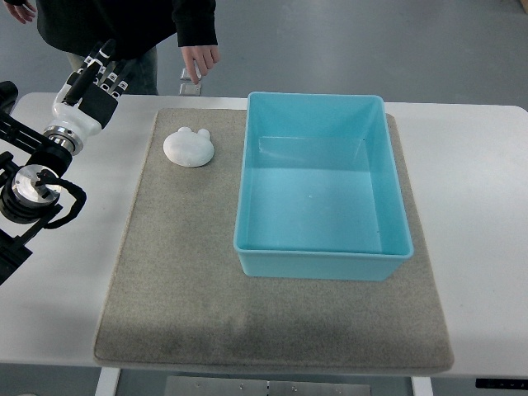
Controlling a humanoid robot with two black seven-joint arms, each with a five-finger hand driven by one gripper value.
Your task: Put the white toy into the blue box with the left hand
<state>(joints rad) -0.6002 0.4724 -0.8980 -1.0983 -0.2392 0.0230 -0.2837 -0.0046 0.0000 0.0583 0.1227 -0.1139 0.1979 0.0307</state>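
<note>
I see a white counter (487, 214) carrying a grey felt mat (181, 280). On the mat sits an empty light-blue plastic box (322, 262); the small white rounded toy (189, 148) lies just left of it. My left hand (99, 82) hovers far-left, fingers relaxed, empty. No readable writing anywhere.

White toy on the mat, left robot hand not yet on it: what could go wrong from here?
1. The white toy is low and domed, so the fingers may slide off.
2. It lies close to the blue box wall; the carry could clip the rim.
3. A person's hand rests at the table edge behind the toy, near the left robot hand.
</note>
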